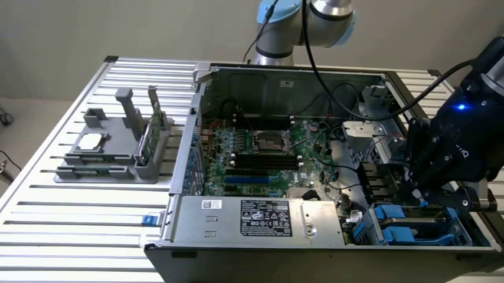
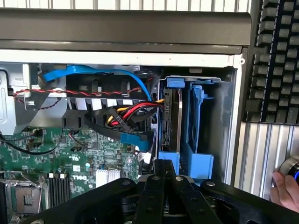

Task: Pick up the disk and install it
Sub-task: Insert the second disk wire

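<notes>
The disk (image 2: 171, 119) stands on edge in its blue carrier inside the drive bay at the corner of the open computer case (image 2: 117, 58). Red, yellow and black cables (image 2: 133, 112) reach its side. A second blue carrier (image 2: 200, 140) sits beside it in the same bay. My gripper (image 2: 163, 165) is shut with nothing between its black fingers, just short of the disk's near edge. In the exterior view my gripper (image 1: 419, 197) hangs over the blue carriers (image 1: 398, 227) at the case's front, on the exterior view's right.
The motherboard (image 1: 260, 153) and power supply (image 1: 260, 218) fill the case. A grey fixture (image 1: 118, 147) holding a small chip and a green card stands on the slatted table at the exterior view's left. A keyboard (image 2: 275, 60) and a person's hand (image 2: 286, 189) lie beyond the case wall.
</notes>
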